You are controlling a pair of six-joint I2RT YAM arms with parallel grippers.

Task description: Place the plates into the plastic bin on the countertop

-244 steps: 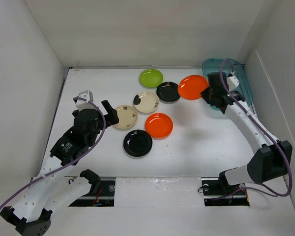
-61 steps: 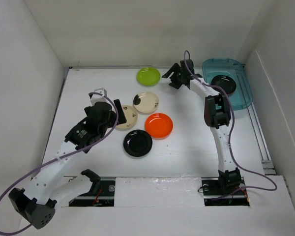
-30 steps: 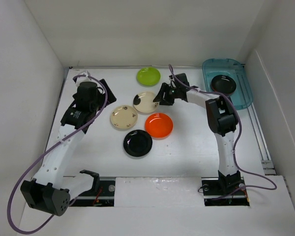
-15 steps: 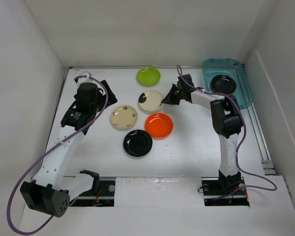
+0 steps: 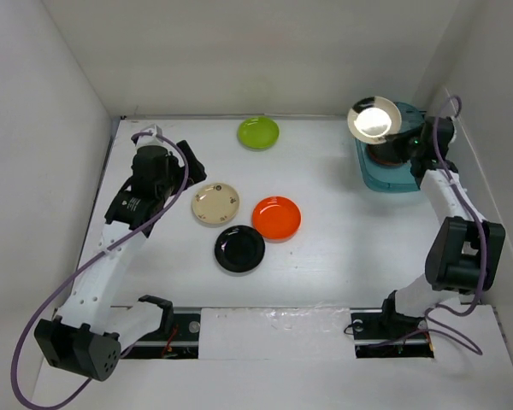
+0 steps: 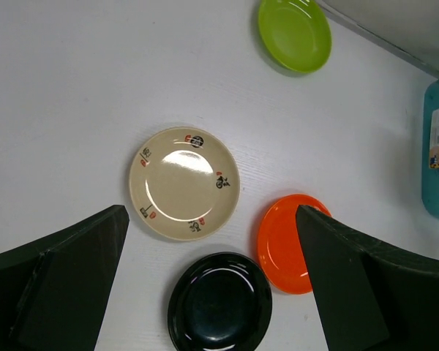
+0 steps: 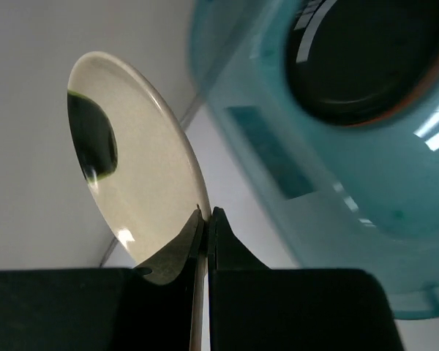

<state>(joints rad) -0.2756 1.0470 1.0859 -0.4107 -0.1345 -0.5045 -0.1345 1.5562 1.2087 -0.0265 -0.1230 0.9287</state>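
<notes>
right gripper [image 7: 207,219] – fingers clenched on the rim of a round cream plate with a dark blot [image 7: 139,168]. the plate is tilted steeply and raised off the matte white countertop [image 5: 342,239], at the far left corner of the translucent teal rectangular plastic bin [image 5: 383,184]. whether any part of it is over the bin's inside cannot be told.

inside the bin lies a glossy black round plate [image 7: 366,51], with a thin sliver of orange showing along its edge.

left gripper [image 6: 211,219] – fingers spread wide, grasping nothing, held above the left side of the countertop.

four plates lie flat on the countertop:
- a lime green round plate [image 5: 258,132], near the back wall and apart from the rest
- a cream plate with small dark and red marks [image 5: 215,203]
- an orange plate [image 5: 276,217]
- a second black plate [image 5: 239,248], just beside the orange one
</notes>
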